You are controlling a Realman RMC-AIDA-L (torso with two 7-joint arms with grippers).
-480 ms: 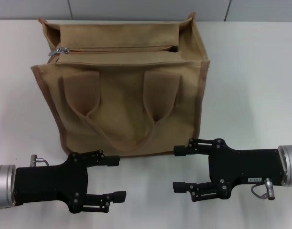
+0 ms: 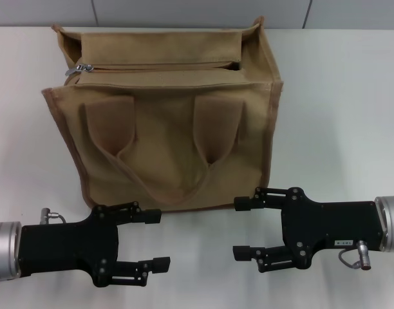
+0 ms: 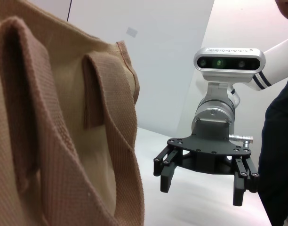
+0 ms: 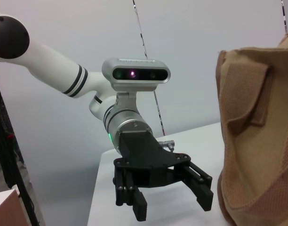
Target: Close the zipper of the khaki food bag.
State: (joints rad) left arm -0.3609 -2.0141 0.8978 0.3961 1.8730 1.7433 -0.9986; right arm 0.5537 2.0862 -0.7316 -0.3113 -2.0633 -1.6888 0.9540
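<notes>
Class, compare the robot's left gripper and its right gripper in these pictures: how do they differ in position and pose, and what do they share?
The left gripper sits nearer the camera than the right gripper, which lies closer to the khaki food bag. The left gripper points right from the left side; the right gripper points left from the right side, so they face each other. The right gripper's upper finger lies by the bag's base; the left's is just short of it. Both are black, open and empty.

Khaki food bag (image 2: 165, 122) stands on table (image 2: 338, 96); left gripper (image 2: 155, 239) and right gripper (image 2: 242, 226) before it, side by side.
</notes>
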